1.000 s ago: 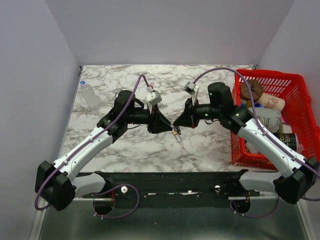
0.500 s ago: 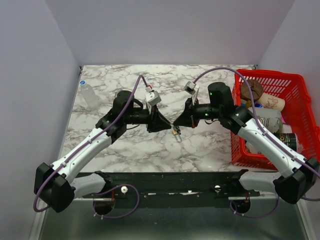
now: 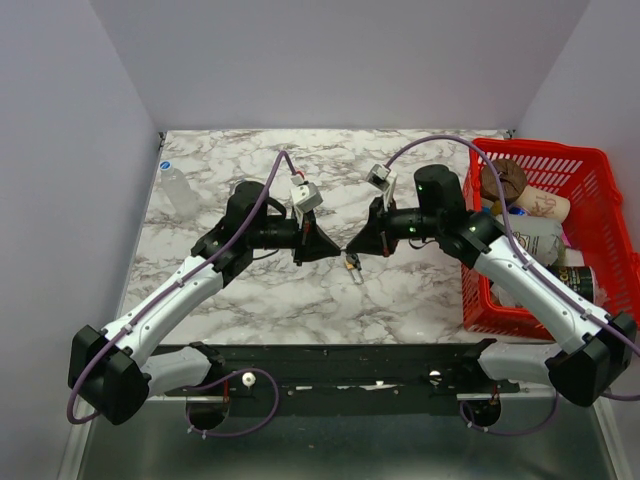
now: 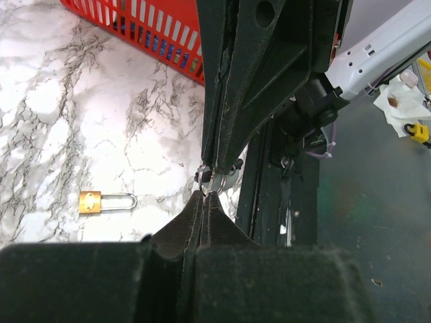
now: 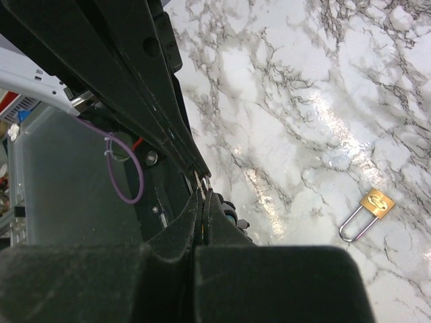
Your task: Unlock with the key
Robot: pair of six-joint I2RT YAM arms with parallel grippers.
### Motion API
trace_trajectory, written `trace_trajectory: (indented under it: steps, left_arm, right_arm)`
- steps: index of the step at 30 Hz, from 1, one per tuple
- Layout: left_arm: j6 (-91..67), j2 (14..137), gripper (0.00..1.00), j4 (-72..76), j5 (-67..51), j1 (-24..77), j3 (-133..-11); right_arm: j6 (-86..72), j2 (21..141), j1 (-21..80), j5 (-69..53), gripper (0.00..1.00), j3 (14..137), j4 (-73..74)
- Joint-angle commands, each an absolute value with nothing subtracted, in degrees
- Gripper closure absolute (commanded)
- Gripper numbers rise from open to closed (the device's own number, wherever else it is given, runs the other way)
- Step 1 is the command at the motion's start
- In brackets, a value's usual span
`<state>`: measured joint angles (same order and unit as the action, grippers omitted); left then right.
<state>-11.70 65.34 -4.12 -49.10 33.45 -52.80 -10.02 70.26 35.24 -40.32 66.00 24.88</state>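
A small brass padlock (image 3: 352,268) with a steel shackle lies flat on the marble table, just below where the two grippers meet. It also shows in the left wrist view (image 4: 101,201) and the right wrist view (image 5: 369,210). My left gripper (image 3: 337,250) and right gripper (image 3: 351,249) meet tip to tip above the table. Both are shut. A steel key ring (image 4: 210,180) sits between the two sets of fingertips, and it also shows in the right wrist view (image 5: 203,182). A thin brass edge, the key, shows between my right fingers. The key's blade is hidden.
A red basket (image 3: 590,165) full of assorted items stands at the table's right edge. A clear plastic bottle (image 3: 180,190) lies at the far left. A black rail (image 3: 350,355) runs along the near edge.
Both grippers stay tip to tip and have not visibly shifted. The padlock has not moved.
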Motion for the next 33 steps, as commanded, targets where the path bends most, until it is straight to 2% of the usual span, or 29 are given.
trace_trajectory:
  steps: [1,2,3,6,9,15,27,29,30,33]
  left_arm:
    - [-10.2,64.3,1.00,-3.0,-50.8,33.8,-53.8]
    - [-10.3,64.3,1.00,-2.9,-50.9,33.8,-53.6]
    - [-10.3,64.4,1.00,-2.7,-50.8,33.8,-53.6]
    - [-10.4,64.5,1.00,-2.6,-50.8,33.9,-53.4]
    - [-10.3,64.7,1.00,-2.4,-50.4,34.0,-53.2]
    - [-10.2,65.4,1.00,-3.0,-50.4,34.4,-53.4]
    - [-10.0,66.1,1.00,-2.9,-51.3,34.4,-53.5]
    - [-9.7,65.7,1.00,-3.5,-49.2,34.4,-53.6]
    - [-9.5,65.7,1.00,-4.2,-47.0,34.3,-53.6]
    - [-9.3,65.6,1.00,-4.7,-45.1,34.4,-53.9]
  right_arm:
    - [-8.8,70.7,35.2,-39.0,0.96,64.9,24.7]
    - [-8.5,70.6,35.2,-38.9,0.93,65.0,24.9]
    - [-8.1,70.2,35.2,-38.8,0.79,65.0,24.9]
    - [-7.3,69.3,35.2,-38.5,0.52,65.0,24.9]
    - [-5.5,68.5,35.2,-39.3,0.41,64.6,25.0]
    - [-2.8,67.4,35.2,-39.9,0.39,63.3,25.0]
    - [-2.7,68.5,35.2,-43.1,0.57,61.8,21.2]
    - [-2.6,68.3,35.2,-43.0,0.55,61.6,21.3]
    - [-2.4,68.2,35.2,-43.1,0.47,61.3,21.3]
    - [-1.8,67.8,35.2,-43.3,0.38,60.3,21.4]
